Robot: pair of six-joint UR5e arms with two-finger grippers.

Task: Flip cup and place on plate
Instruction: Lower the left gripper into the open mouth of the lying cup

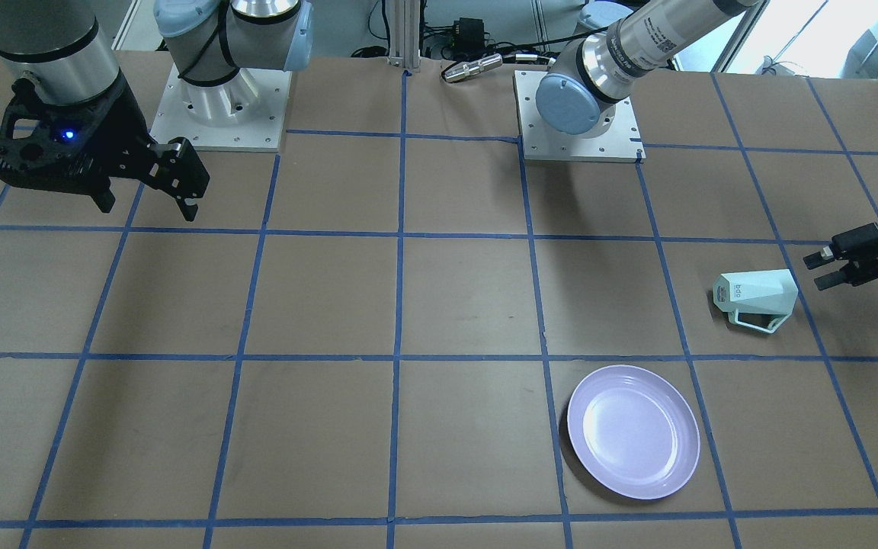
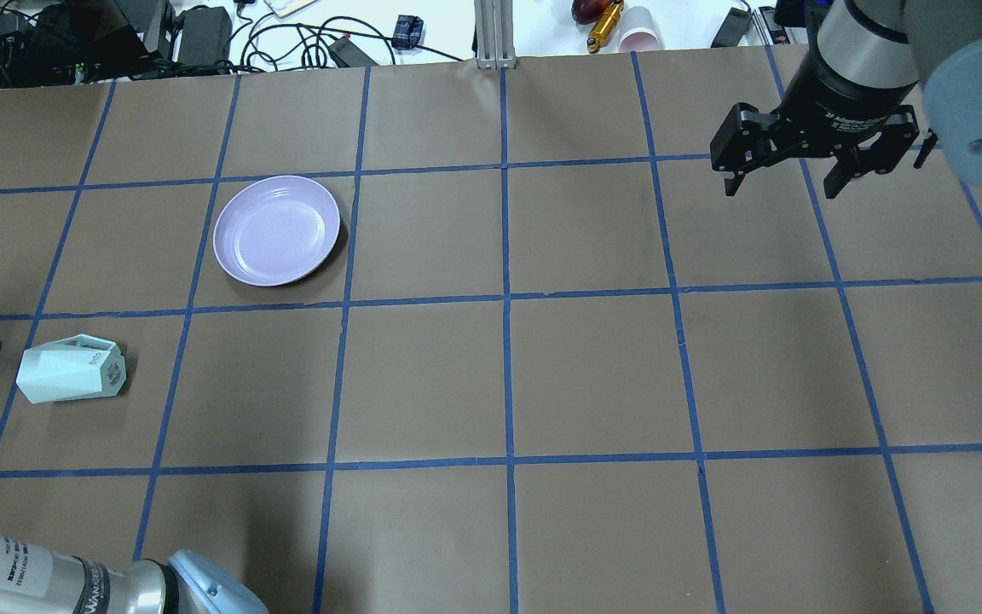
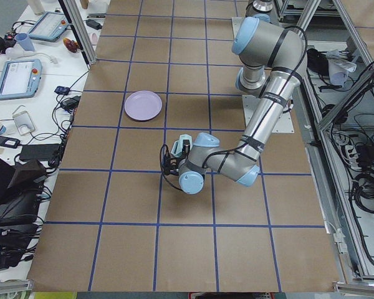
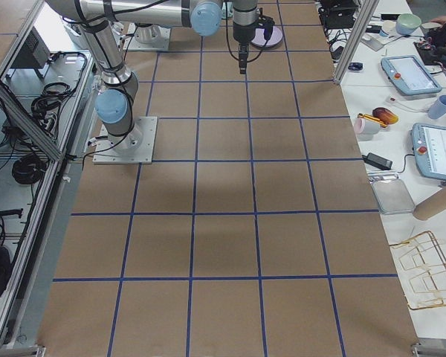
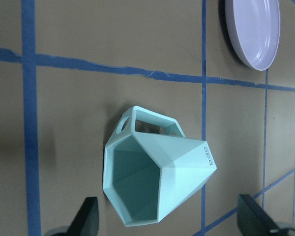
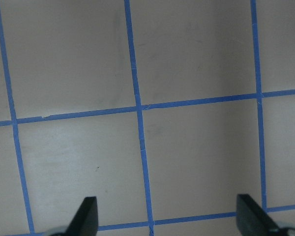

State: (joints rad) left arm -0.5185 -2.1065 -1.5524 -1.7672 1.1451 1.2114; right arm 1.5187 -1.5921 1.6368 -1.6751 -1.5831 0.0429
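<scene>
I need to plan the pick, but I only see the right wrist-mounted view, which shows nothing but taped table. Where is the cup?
Observer: The cup lies on its side near the table's left end, just in front of the left gripper.
Operator: Which way does its mouth point?
Observer: Toward the left gripper. The left wrist view looks straight into the teal inside, and the printed base faces the table's middle.
Operator: Is that gripper gripping it?
Observer: No. Its jaws are open and apart from the cup.
Operator: And the plate?
Observer: The lavender plate sits empty, apart from the cup, farther from the robot and nearer the table's middle.
</scene>
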